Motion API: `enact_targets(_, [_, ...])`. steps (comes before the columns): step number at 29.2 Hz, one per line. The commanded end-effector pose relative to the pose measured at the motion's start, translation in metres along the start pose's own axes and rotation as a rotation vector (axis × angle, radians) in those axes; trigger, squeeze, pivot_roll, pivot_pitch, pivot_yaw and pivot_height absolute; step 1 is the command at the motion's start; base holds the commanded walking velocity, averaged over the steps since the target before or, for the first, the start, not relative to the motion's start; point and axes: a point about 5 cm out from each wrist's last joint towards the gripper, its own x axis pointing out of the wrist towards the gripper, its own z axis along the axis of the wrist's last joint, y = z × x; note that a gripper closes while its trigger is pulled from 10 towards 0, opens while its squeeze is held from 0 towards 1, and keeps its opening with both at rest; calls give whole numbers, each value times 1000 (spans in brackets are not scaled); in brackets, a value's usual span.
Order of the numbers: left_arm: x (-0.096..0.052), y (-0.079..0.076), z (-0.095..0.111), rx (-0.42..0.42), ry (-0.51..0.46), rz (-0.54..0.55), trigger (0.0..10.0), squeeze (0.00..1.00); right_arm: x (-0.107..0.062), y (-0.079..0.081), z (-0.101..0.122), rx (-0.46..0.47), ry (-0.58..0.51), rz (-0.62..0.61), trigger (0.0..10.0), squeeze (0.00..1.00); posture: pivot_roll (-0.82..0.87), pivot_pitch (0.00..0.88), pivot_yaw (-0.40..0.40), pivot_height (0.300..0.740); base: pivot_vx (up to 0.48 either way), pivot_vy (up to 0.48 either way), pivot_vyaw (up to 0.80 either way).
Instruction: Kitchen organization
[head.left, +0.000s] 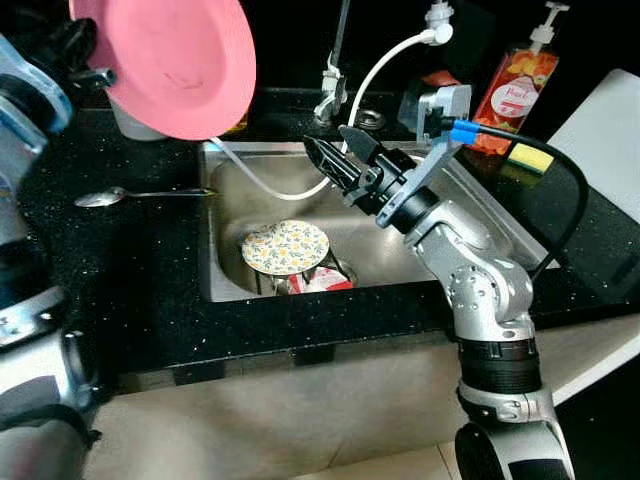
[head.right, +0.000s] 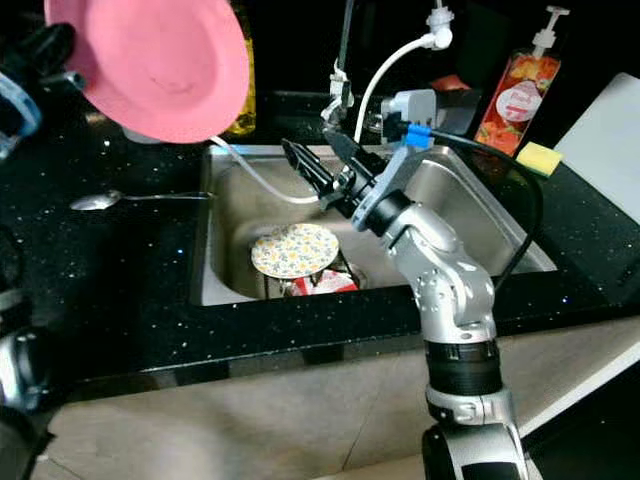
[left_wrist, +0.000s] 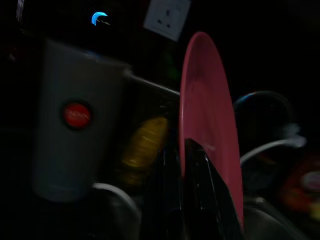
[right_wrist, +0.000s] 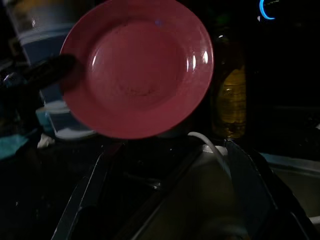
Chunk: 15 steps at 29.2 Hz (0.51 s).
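A pink plate (head.left: 175, 60) is held up in the air, tilted, above the counter to the left of the sink, with my left gripper (head.left: 98, 72) shut on its rim. The left wrist view shows the plate (left_wrist: 207, 115) edge-on between the black fingers (left_wrist: 200, 200). My right gripper (head.left: 326, 142) hovers open over the steel sink (head.left: 225, 270), pointing toward the plate and holding nothing. A floral plate (head.left: 286, 246) lies in the sink on top of a red and white item (head.left: 320, 282).
A spoon (head.left: 110, 197) lies on the black counter left of the sink. Behind the sink are a faucet (head.left: 333, 90) with a white hose (head.left: 380, 70), a soap bottle (head.left: 515, 90) and a yellow sponge (head.left: 530, 158). A white cup (left_wrist: 75, 125) stands behind the pink plate.
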Motion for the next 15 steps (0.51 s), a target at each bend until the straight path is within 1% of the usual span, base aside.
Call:
enact_targets(1, [0,-6,-1,-26,-5,-27,10000,0,0,-4,5,20,-12,-16,10000,0,97,0,-83,740,0,0,0])
enact_targets(3, [-1,-12,-7,-81,10,-65,10000,0,0,-5,7,47,-29,-25,10000,0,96,0,-82,740,0,0,0])
enact_targets(4, [-1,-12,-7,-81,10,-65,10000,0,0,-5,7,47,-29,-25,10000,0,96,0,-82,740,0,0,0])
enact_targets(5, [-2,-15,-8,-101,9,-83,10000,0,0,-6,9,65,-39,-28,10000,0,96,0,-82,740,0,0,0])
enact_targets(7, [-3,-19,-9,-195,2,-122,10000,0,-1,-9,13,120,-64,-36,10000,0,96,0,-77,740,0,0,0])
enact_targets(8, [-3,-20,-9,-229,-4,-136,10000,0,-1,-10,14,147,-76,-38,10000,0,96,0,-77,740,0,0,0])
enact_targets(9, [-3,-20,-9,-229,-4,-136,10000,0,-1,-10,14,147,-76,-38,10000,0,96,0,-77,740,0,0,0])
enact_targets(10, [-4,-22,-9,-257,-3,-154,10000,0,-1,-11,16,176,-89,-37,10000,0,96,0,-77,740,0,0,0])
enact_targets(11, [-4,-22,-9,-257,-3,-154,10000,0,-1,-11,16,176,-89,-37,10000,0,96,0,-77,740,0,0,0])
enact_targets(13, [-5,-26,-9,-311,-9,-198,10000,0,-2,-14,21,234,-121,-39,10000,0,97,0,-69,740,0,0,0])
enact_targets(14, [-5,-26,-9,-311,-9,-198,10000,0,-2,-14,21,234,-121,-39,10000,0,97,0,-69,740,0,0,0])
enact_targets(15, [-6,-28,-9,-337,-14,-216,10000,0,-3,-15,23,258,-135,-41,10000,0,97,0,-69,740,0,0,0])
